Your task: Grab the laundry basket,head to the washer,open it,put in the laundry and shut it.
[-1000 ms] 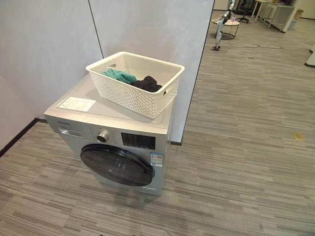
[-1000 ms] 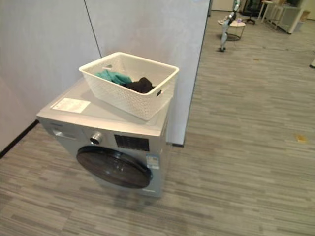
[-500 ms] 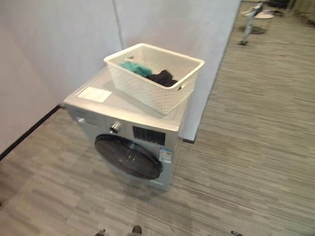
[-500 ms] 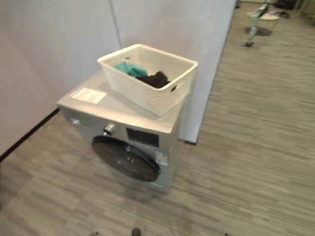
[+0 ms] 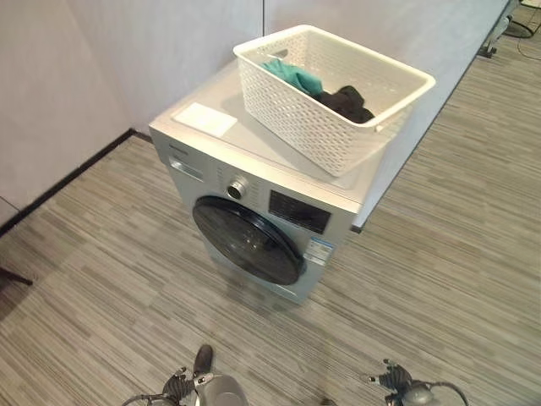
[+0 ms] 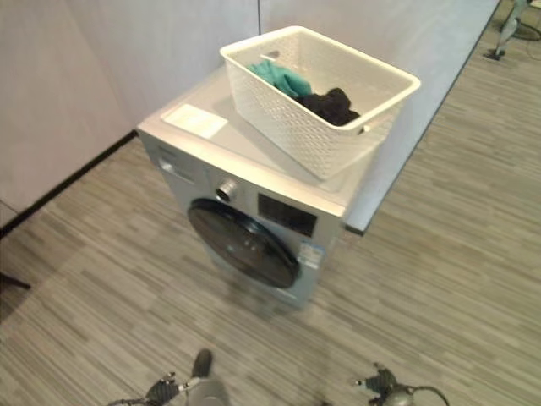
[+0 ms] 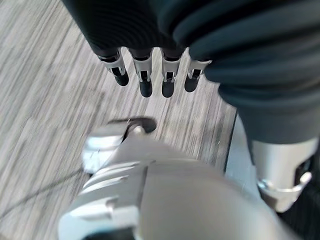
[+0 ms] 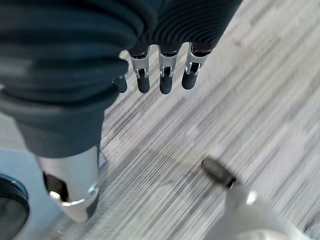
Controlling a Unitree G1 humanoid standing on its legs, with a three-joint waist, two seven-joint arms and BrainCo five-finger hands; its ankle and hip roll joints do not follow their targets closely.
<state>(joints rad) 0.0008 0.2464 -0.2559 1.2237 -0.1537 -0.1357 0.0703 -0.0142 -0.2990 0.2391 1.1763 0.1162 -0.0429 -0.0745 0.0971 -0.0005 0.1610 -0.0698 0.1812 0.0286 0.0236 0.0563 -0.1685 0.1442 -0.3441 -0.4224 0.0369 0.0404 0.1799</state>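
Already, in the left eye view, we see the laundry basket [image 5: 334, 93] sitting on top of the washer [image 5: 254, 211], toward two o'clock of the frame, with a teal garment [image 5: 293, 74] and a dark garment [image 5: 347, 101] inside. Its near corner reaches right to the washer's top edge, so we judge that a careless tug there could tip it off. The round door [image 5: 247, 239] is closed, facing seven o'clock. A white sheet [image 5: 205, 119] lies on the washer's top at nine o'clock of the basket.

Next, the right eye view gives the same layout; the basket's handle slot [image 6: 365, 129] faces four o'clock, and the floor [image 6: 101, 279] lies open between us and the machine. We are well apart from the basket, so reaching from here would fall short.

Then, in the left wrist view, our left hand [image 7: 150, 75] hangs with relaxed, straight fingers [image 7: 146, 82], grasping nothing, over the floor.

Last, in the right wrist view, our right hand [image 8: 160, 70] is likewise released and empty, fingers [image 8: 166, 80] pointing down. With the basket loaded, a one-handed lift could spill the clothes.
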